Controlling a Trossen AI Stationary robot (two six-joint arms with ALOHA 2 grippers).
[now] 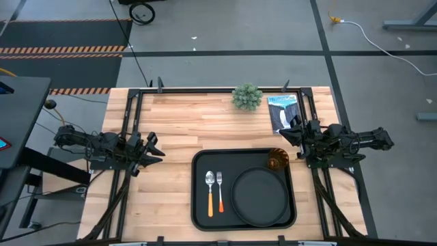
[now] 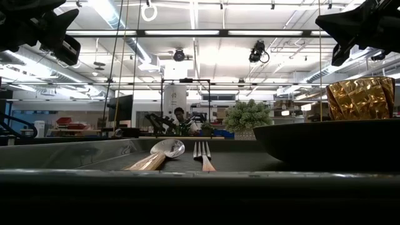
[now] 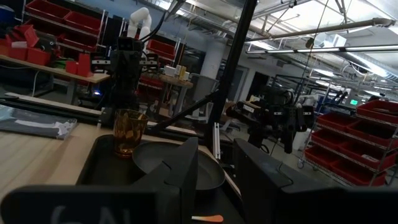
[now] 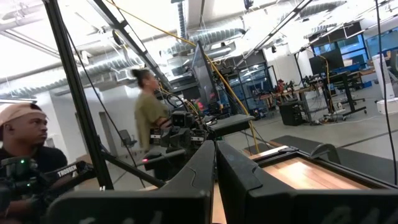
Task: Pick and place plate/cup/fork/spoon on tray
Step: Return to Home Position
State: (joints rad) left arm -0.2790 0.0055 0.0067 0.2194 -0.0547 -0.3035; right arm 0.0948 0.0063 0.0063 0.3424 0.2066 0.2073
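The black tray lies at the table's near middle. On it lie the black plate at the right, the amber cup upright at the far right corner, and the spoon and fork side by side at the left. The low view shows the spoon, fork, plate and cup. My left gripper is mostly shut and empty, raised left of the tray. My right gripper is shut and empty, raised just beyond the tray's far right corner.
A small green plant and a blue-and-white packet sit at the table's far edge. Bare wood lies left of the tray and beyond it. People stand in the room beyond the table.
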